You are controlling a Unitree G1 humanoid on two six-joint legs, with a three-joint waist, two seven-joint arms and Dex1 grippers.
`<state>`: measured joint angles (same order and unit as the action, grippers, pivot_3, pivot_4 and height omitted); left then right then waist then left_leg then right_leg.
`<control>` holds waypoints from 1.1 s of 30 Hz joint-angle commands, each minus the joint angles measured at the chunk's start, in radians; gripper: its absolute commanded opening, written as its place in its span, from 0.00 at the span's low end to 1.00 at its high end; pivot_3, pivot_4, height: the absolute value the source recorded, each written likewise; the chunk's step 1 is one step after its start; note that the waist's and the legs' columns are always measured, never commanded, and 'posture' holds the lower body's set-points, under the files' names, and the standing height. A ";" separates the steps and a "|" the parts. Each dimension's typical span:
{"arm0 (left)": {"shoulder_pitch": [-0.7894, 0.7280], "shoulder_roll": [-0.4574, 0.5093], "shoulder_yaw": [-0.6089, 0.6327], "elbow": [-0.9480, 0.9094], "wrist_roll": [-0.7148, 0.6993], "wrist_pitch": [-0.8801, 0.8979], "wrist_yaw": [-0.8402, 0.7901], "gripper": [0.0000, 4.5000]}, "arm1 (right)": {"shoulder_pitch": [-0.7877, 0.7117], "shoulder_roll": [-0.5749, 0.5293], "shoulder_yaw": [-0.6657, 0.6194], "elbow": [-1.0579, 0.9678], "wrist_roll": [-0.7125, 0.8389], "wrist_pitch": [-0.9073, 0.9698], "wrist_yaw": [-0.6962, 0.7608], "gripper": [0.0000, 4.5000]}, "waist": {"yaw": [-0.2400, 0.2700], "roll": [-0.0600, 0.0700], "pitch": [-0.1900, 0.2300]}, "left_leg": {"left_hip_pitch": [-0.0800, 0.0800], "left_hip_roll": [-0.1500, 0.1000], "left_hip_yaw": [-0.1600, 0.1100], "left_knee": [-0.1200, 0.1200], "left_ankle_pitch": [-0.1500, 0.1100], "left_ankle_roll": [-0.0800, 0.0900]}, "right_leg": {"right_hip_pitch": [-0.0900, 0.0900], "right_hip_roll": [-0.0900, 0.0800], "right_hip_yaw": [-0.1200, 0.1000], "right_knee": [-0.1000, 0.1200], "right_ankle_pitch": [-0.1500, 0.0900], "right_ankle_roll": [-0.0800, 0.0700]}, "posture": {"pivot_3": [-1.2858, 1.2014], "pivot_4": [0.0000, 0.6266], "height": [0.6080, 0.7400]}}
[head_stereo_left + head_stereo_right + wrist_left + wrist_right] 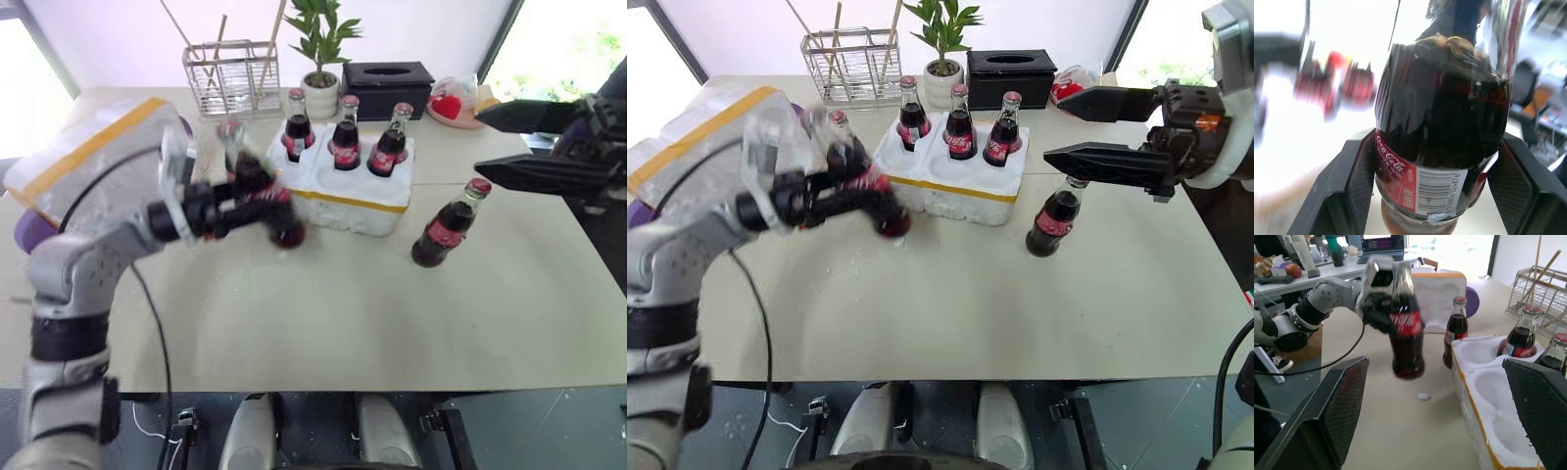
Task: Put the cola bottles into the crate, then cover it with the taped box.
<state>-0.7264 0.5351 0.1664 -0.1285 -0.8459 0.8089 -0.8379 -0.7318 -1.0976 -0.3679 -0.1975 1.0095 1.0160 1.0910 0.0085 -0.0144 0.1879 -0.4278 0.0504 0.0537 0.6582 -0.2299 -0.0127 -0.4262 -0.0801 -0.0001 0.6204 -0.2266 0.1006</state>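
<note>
Left gripper (pixel 257 209) holds one cola bottle (pixel 263 201) in the air, just beside the crate (pixel 345 188).

Its jaws are closed on the bottle body. The right gripper (pixel 1087 129) is wide open and holds nothing; three bottles stand in the crate, two other bottles stand on the table (pixel 343 313), and the taped box (pixel 83 157) is at the robot's left.

The left tool (pixel 838 201) holds a cola bottle (pixel 862 181) above the surface (pixel 950 304). Three bottles (pixel 958 125) stand in the crate (pixel 955 181). The right tool (pixel 1068 127) hangs open.
</note>
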 commanded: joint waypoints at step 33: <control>0.011 -0.191 -0.014 0.161 0.280 -0.296 0.019 0.99 | 0.251 0.060 -0.108 -0.097 -0.009 -0.100 -0.157 1.00 | -0.008 0.000 0.000 | -0.008 0.000 -0.003 0.006 -0.001 0.002 | -0.007 0.000 0.000 0.007 0.002 0.005 | 0.52 0.24 1.00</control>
<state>-0.7294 0.3201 0.0955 0.1338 -0.5002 0.4699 -0.8186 -0.4762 -1.0376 -0.4221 -0.2609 0.9706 0.9200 0.9404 0.0005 -0.0142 0.1879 -0.4359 0.0506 0.0504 0.6644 -0.2310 -0.0104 -0.4333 -0.0795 -0.0003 0.6287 -0.2244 0.1058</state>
